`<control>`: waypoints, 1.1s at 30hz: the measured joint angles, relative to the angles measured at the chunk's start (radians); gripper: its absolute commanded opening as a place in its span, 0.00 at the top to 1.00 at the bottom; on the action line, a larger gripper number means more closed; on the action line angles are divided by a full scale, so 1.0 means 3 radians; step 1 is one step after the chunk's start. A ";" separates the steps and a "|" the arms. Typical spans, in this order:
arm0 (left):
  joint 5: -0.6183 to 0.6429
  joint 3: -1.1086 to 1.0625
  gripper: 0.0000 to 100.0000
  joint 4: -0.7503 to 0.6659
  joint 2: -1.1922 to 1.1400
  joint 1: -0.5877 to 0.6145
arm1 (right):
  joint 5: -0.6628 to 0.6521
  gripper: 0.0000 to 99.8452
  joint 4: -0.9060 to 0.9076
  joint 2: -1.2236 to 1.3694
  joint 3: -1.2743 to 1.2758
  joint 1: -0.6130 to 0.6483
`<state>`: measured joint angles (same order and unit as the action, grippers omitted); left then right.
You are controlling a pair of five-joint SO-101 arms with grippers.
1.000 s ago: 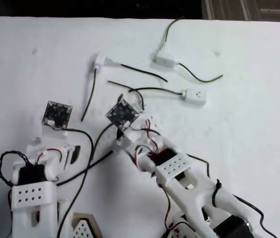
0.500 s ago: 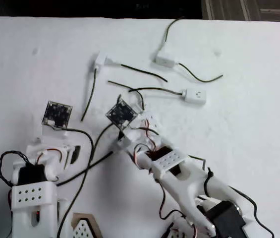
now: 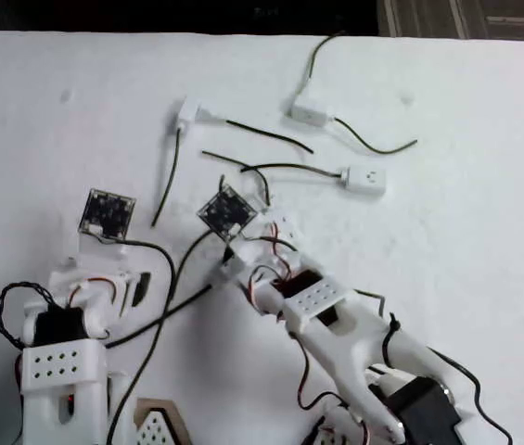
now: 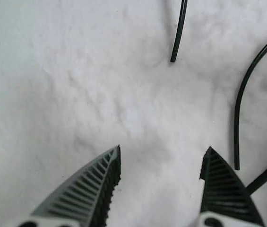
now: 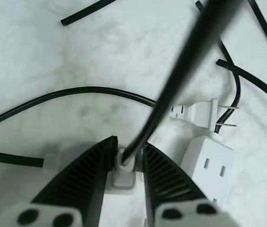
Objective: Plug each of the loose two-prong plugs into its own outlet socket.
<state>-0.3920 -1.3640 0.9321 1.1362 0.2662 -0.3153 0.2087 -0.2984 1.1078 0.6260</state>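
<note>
While the left claw [image 4: 161, 158] hangs open over bare table [image 4: 53, 71] toward the near left corner, beside loose black cord ends [image 4: 178, 33], I find the right claw [image 5: 127, 150] closed on a small white plug [image 5: 122, 169] near the middle of the table, with the plug's black cord rising between the fingers. Just beside that claw lie a two-prong plug [image 5: 197, 113] and a white outlet socket [image 5: 208, 163], close together, with the prongs bare and not inserted. Toward the far edge I note two plugs [image 3: 187, 113], each joined to an outlet socket, and another outlet socket apart from the others.
</note>
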 measured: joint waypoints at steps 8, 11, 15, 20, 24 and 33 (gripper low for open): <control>0.0000 0.0000 0.72 0.0000 0.0000 0.0000 | 0.0000 0.98 0.0373 0.0118 -0.0153 -0.0087; 0.0000 0.0000 0.72 0.0000 0.0000 0.0000 | 0.0000 0.98 0.0471 0.0123 -0.0159 -0.0087; 0.0000 0.0000 0.72 0.0000 0.0000 0.0000 | 0.0005 0.92 0.0496 0.0123 -0.0184 -0.0087; 0.0000 0.0000 0.72 0.0000 0.0000 0.0000 | 0.0005 0.90 0.0568 0.0026 -0.0220 -0.0087; 0.0000 0.0000 0.72 0.0000 0.0000 0.0000 | 0.0041 0.90 0.0757 -0.0072 -0.0292 -0.0092; 0.0000 0.0000 0.72 0.0000 0.0000 0.0000 | 0.0261 0.91 0.0921 -0.0123 -0.0373 -0.0092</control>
<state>-0.3920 -1.3640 0.9321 1.1362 0.2662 -0.2371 0.4849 -0.3353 0.9958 0.5984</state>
